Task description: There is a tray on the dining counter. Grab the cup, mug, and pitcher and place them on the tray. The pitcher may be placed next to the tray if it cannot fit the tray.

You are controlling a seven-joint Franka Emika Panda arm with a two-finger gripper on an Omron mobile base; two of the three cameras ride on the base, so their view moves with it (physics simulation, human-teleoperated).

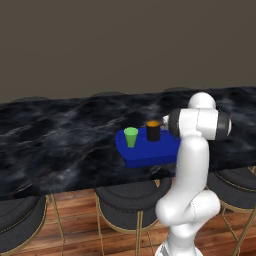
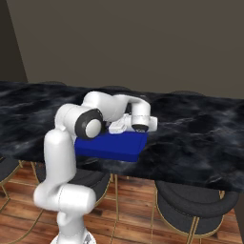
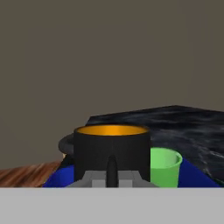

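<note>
The bright blue tray (image 1: 150, 156) lies on the black marble dining counter (image 1: 60, 145). On it stands the green cup (image 1: 131, 136) at the left, and the black mug (image 1: 153, 131) with its orange inside is held just above the tray, right of the cup. In the hand view the mug (image 3: 111, 148) looms close in front, the cup (image 3: 165, 166) beside it to the right. My gripper (image 3: 111, 178) is shut on the mug's handle, seen edge-on between the fingers. From the right base view the hand (image 2: 116, 127) hovers low over the tray (image 2: 109, 148). The pitcher is out of view.
Round dark stools with brass legs (image 1: 130, 205) (image 2: 190, 205) stand under the counter's near edge on a wooden floor. Bare marble (image 2: 200, 138) stretches to both sides of the tray. A plain grey-brown wall rises behind.
</note>
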